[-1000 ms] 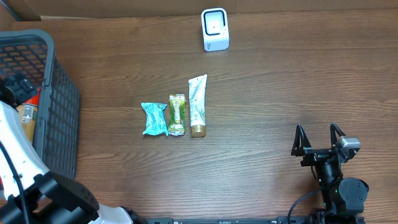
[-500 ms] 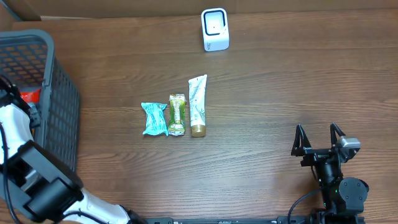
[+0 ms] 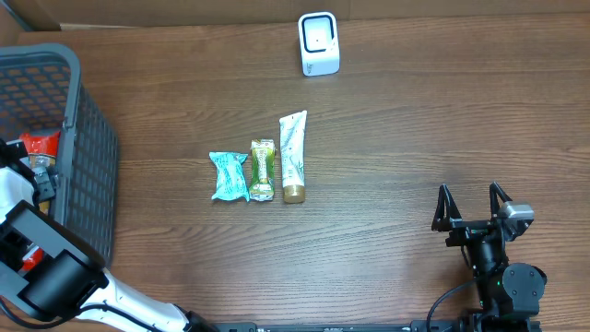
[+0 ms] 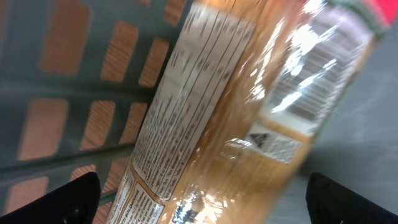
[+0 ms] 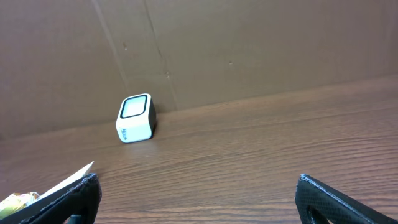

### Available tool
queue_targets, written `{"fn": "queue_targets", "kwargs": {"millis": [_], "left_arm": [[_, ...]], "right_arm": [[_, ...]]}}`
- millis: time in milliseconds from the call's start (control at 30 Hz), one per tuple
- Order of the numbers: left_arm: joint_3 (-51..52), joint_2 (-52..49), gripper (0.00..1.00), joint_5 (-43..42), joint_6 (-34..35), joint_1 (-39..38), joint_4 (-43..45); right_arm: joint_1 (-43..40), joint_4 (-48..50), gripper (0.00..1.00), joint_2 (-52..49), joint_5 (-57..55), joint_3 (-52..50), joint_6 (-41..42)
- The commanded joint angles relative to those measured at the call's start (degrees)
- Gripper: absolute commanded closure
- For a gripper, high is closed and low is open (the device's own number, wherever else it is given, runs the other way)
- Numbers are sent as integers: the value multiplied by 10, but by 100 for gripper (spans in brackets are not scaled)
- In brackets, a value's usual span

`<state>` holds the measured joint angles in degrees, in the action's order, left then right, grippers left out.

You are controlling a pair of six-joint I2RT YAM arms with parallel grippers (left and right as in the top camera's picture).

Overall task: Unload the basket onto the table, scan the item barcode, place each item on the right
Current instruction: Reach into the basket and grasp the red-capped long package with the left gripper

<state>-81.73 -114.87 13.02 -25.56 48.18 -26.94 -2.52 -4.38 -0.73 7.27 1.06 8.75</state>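
Lying in the grey basket (image 3: 92, 157) at the far left is an orange-brown item (image 4: 249, 106) with a red cap (image 3: 41, 143); a printed label and a barcode (image 4: 317, 93) face the left wrist camera. My left gripper (image 4: 211, 205) is down inside the basket, open, with one finger on each side of the item and a gap at both. In the overhead view the left gripper (image 3: 39, 180) is mostly hidden by the arm. The white scanner (image 3: 319, 43) stands at the table's far edge. Well above the near right of the table, my right gripper (image 3: 472, 205) is open and holds nothing.
A teal packet (image 3: 228, 175), a green-gold packet (image 3: 263, 170) and a white tube (image 3: 293, 155) lie side by side mid-table. The right wrist view faces the scanner (image 5: 135, 117) and a brown cardboard wall (image 5: 249, 50) behind it. The basket's mesh walls (image 4: 93, 93) close in around the left gripper.
My left arm has shifted toward the near side of the basket and lowered onto the orange-brown item, uncovering its red cap. The right arm has not moved.
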Motion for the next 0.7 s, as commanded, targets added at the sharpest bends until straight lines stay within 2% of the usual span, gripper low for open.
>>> {"fn": "queue_targets", "kwargs": {"millis": [0,67,133,167,267,300,500,567,667], "left_arm": [[2,-40,6,-11,16,7,-1],[2,-59,9,-16,52,5,-13],[2,-69,25,-32,72,5,-26],[2,-73,36,-43,82,5,-35],[2,-74,82,-75,124,5,-59],[2,-73,94,-78,139,5,-67],[-33,-50,96,-171,202,-3,-131],[-86,-25,96,-215,231,-7,-178],[-163,4,96,-221,261,-14,-239]], "right_arm": [[3,2,0,4,3,-6,-3],[3,2,0,4,3,-6,-3],[3,2,0,4,3,-6,-2],[3,2,0,4,3,-6,-2],[3,2,0,4,3,-6,-2],[3,2,0,4,3,-6,-2],[3,2,0,4,3,-6,-2],[3,2,0,4,3,-6,-2],[3,2,0,4,3,-6,-2]]}}
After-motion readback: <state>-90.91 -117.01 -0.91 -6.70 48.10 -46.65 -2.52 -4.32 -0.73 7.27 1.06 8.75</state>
